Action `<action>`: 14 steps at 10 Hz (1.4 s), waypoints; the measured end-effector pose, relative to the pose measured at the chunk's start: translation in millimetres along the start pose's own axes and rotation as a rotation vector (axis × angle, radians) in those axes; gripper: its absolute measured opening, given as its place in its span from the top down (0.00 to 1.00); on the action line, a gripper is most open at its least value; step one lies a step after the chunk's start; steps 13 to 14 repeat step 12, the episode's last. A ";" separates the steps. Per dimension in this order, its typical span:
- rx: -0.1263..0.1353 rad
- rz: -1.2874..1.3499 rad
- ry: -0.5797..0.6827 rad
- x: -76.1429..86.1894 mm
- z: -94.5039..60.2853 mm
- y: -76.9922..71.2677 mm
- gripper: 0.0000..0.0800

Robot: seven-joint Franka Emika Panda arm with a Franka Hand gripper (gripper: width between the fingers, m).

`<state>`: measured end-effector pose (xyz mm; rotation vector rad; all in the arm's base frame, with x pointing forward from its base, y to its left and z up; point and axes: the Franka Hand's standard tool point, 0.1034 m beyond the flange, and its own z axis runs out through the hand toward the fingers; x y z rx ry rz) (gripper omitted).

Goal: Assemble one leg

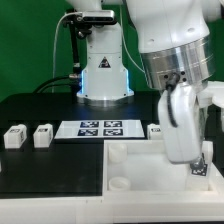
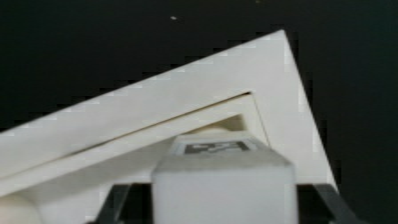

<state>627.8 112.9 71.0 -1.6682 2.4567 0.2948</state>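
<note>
Our fingers (image 2: 125, 203) are clamped on the leg (image 2: 221, 178), one dark pad on each side of the white block, its tag on an upright side, facing the exterior camera. We grip it by its flanks, so the end that must go into the furniture seems to stay free and pointing down.

The gripper (image 1: 199, 165) hangs over the corner of the large white tray-like part (image 1: 130, 170) at the exterior view's right, with the leg (image 1: 199, 168) low, near that corner. In the wrist view the tray corner (image 2: 267, 90) sits right behind the block, a recess just showing beside it; we judge we are lining up with a corner socket, though contact cannot be told.

Further off, the marker board (image 1: 98, 127) lies flat on the black table (image 1: 40, 110), and two spare legs (image 1: 28, 135) wait at the exterior view's left, well clear of our work.
</note>
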 end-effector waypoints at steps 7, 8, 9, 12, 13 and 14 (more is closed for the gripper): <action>-0.009 -0.111 0.013 -19.4 -10.5 19.4 0.20; -0.016 -0.129 0.009 -25.5 -18.1 25.1 0.20; -0.033 -0.146 0.005 -31.1 -24.0 29.8 0.19; -0.043 -0.146 0.008 -30.1 -20.9 31.6 0.19; -0.043 -0.146 0.008 -30.1 -20.9 31.6 0.19; -0.043 -0.146 0.008 -30.1 -20.9 31.6 0.19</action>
